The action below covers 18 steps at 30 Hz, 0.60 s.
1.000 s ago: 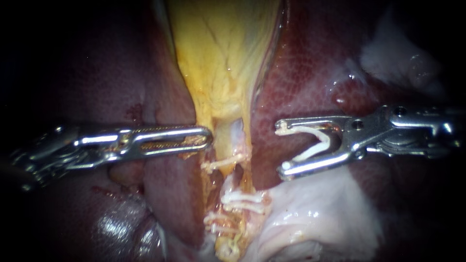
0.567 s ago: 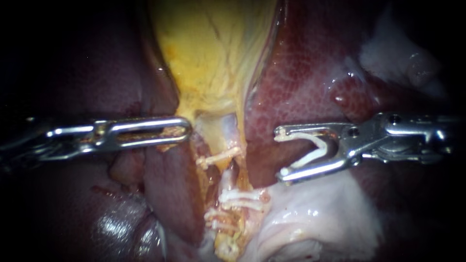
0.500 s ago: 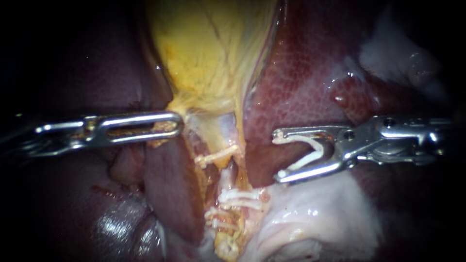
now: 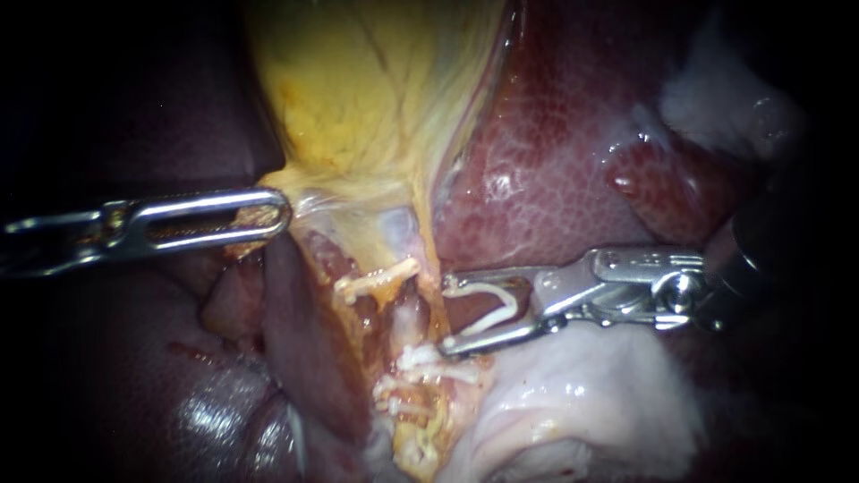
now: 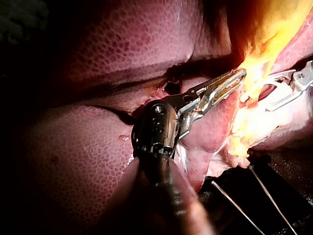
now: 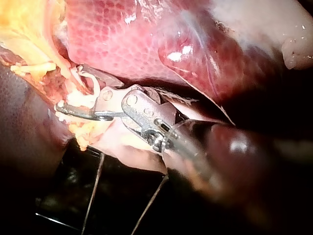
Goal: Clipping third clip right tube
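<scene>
Nearest the endoscope, toward six o'clock, closed clips (image 4: 438, 367) are sitting across the pale tube (image 4: 407, 315). Just at the tube's three o'clock side, the right instrument (image 4: 445, 317) is carrying an open clip (image 4: 501, 304) between its spread jaws, both of them touching it. Farther off at nine o'clock, the left instrument (image 4: 268, 215) is clamping its jaws on the edge of the yellow gallbladder (image 4: 358, 89), which is lying against the liver (image 4: 555, 179) toward twelve.
</scene>
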### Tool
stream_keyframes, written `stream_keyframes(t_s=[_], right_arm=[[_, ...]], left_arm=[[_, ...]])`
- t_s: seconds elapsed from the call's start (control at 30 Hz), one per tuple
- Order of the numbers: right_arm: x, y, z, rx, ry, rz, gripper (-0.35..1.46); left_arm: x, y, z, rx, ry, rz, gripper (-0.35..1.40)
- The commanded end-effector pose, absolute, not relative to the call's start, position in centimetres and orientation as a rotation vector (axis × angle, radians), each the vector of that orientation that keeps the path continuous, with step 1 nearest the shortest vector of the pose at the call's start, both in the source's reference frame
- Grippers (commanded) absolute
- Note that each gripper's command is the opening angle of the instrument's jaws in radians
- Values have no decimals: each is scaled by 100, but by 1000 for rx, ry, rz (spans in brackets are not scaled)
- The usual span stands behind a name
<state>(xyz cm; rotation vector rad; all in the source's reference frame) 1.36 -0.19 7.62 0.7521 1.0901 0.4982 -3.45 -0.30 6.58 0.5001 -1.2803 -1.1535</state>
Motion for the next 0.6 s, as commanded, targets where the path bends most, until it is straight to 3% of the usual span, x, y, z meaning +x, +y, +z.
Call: stream_keyframes(t_s=[0.03,0.3,0.6], right_arm=[[142,-22,763,780,1100,498,60],[159,-46,745,957,1139,448,54],[163,-35,728,980,1179,468,54]], left_arm=[[-345,-30,658,500,-1280,-1153,-35],[-343,-27,665,500,-1280,-1153,-35],[-340,-23,672,495,-1279,-1156,-35]])
